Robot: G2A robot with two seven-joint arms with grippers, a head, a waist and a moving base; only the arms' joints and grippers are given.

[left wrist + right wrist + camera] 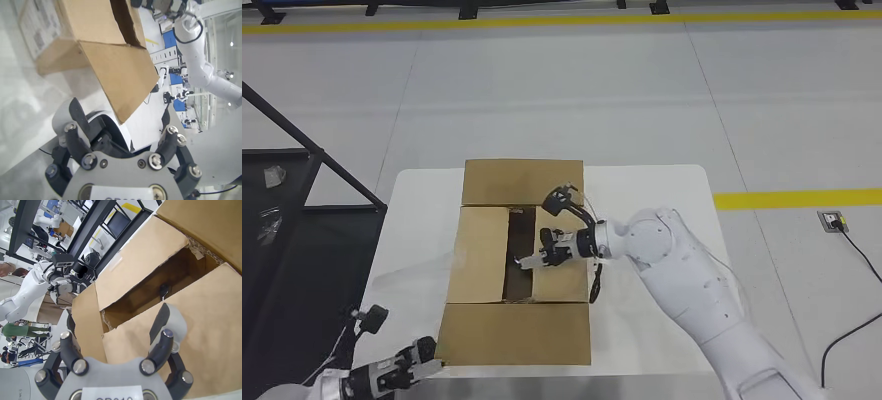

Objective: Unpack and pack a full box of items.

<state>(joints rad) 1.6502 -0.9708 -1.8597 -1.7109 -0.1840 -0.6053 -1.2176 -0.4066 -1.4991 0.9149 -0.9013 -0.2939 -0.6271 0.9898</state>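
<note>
The brown box [482, 255] sits in the middle of the white table [412, 230]. Its near and far flaps are folded out. The left and right flaps lie almost flat, with a dark gap between them. The right gripper [532, 260] is over that gap with its claw wide open, holding nothing. One finger [164, 317] lies on the right flap. Something small and dark [163, 291] is down inside, maybe an item. The left gripper [432, 363] is by the table's near left corner, claw wide and empty.
</note>
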